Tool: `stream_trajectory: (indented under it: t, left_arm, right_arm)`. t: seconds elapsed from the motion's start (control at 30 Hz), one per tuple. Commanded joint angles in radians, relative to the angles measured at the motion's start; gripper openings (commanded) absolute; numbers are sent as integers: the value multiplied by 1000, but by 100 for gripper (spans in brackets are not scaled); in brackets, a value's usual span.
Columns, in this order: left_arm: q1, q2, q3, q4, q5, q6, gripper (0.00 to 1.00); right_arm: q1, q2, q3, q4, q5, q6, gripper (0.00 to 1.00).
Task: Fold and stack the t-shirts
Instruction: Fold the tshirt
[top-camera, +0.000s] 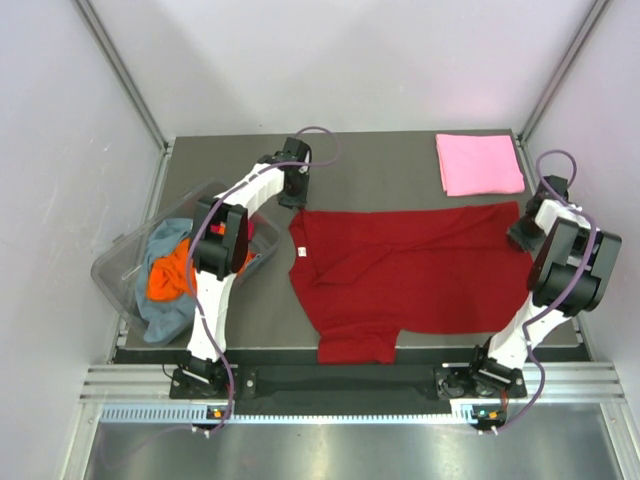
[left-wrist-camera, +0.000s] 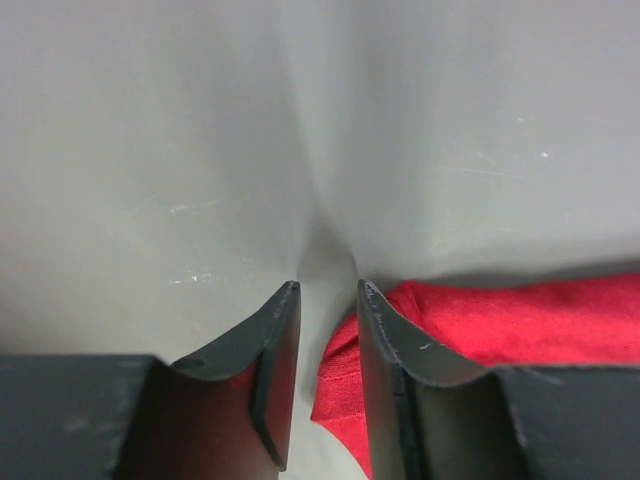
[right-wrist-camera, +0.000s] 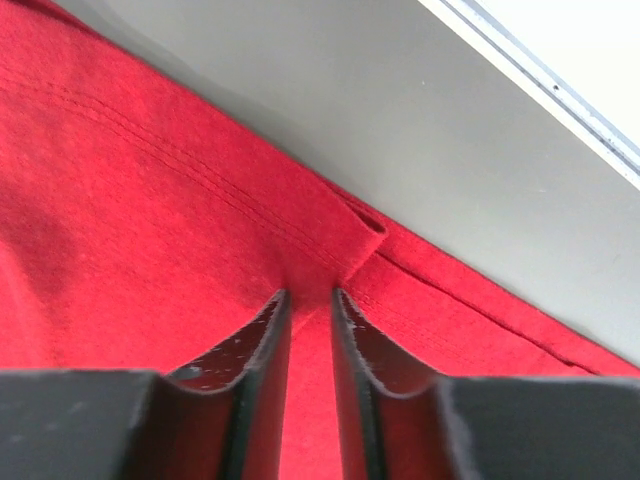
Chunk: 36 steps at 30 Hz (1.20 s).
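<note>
Spread flat: dark red t-shirt (top-camera: 400, 270), white neck label (top-camera: 303, 251) unreadable; right gripper (right-wrist-camera: 310, 293) slightly open over its hem; left gripper (left-wrist-camera: 328, 285) near-closed beside cloth, grip unclear.

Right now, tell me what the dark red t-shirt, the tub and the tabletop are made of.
Dark red t-shirt: soft matte knit cloth, likely cotton; stitched hems, wrinkles.
Tub: clear glossy plastic; clothes show through.
Tabletop: smooth grey, faintly scuffed; laminate or metal, unclear.

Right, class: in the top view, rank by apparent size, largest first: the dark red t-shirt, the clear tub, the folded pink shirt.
1. dark red t-shirt
2. clear tub
3. folded pink shirt
</note>
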Motion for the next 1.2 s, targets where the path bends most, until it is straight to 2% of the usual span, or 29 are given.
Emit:
stream_trajectory:
  t: [0.0,0.17,0.4,0.57,0.8,1.17]
  left_arm:
    - [1,-68,29,18,60,32,36]
    - [1,-54,21,6,92,31,37]
    - [1,-112,10,34,-2,-23,40]
    - [-1,-146,-27,83,63,-19,43]
    - [-1,-118,-47,92,163,-9,45]
    - [-2,-23,-24,67,157,-8,44]
  right_arm:
    - [9,-49,43,-24,-10,-6,26]
    - [32,-44,59,-46,-21,8,32]
    - [69,-44,57,-67,-17,93,35]
    - [82,-37,60,-72,-6,127,36]
    - [104,-60,63,-92,31,204,37]
    - [127,-8,74,-81,45,265,37]
